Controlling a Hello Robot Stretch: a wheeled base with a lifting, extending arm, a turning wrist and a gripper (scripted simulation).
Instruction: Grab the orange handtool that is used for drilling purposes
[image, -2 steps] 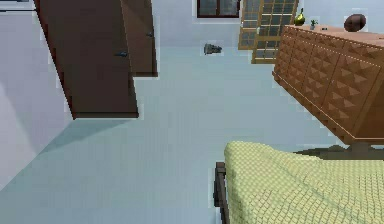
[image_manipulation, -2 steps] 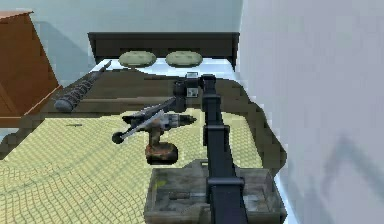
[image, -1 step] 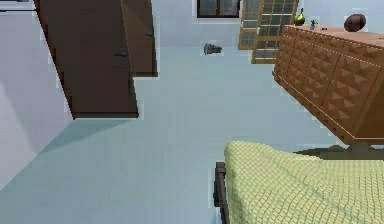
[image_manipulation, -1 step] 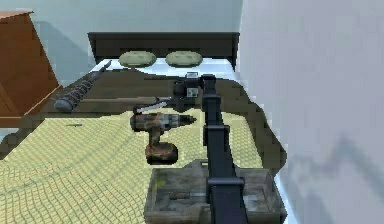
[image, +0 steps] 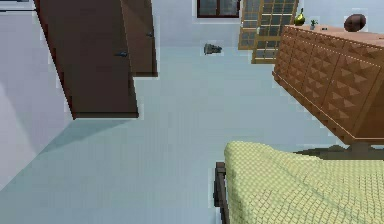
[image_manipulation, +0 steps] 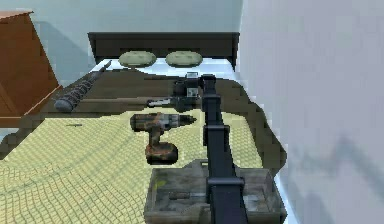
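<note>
Right, starting at the forward view's left: a pale wall, then a dark brown door (image: 98, 55) standing open, with a second brown door (image: 140, 35) just beyond it. Across the bare floor (image: 170, 120), a small dark object (image: 212, 48) sits near the far wall, too small to name. Above it there's a dark-framed window (image: 218, 8), then a pale lattice shelf (image: 265, 30). On to the right, a long wooden dresser (image: 335, 75) carries a small green-yellow item (image: 299, 17) and a rounded brown thing (image: 355, 22). At the bottom right is the corner of a bed (image: 300, 185) under a yellow-green cover.

Over to the arm side view now. At the left is a wooden cabinet (image_manipulation: 20, 60), then a long dark ribbed object (image_manipulation: 80, 97) lying on the bed (image_manipulation: 70, 160). Two olive pillows (image_manipulation: 138, 59) rest against the dark headboard (image_manipulation: 160, 42). And there's the orange drill (image_manipulation: 158, 128), lying on its side on the cover near the middle of the bed, just below the pincer (image_manipulation: 158, 102). The pincer hovers above the brown blanket (image_manipulation: 120, 105); apart or together, I cannot tell, nor whether it holds anything. The dark arm (image_manipulation: 218, 150) rises from the bottom edge, passing over a grey-brown box (image_manipulation: 180, 198). To the right is a plain pale wall (image_manipulation: 320, 90).
</note>
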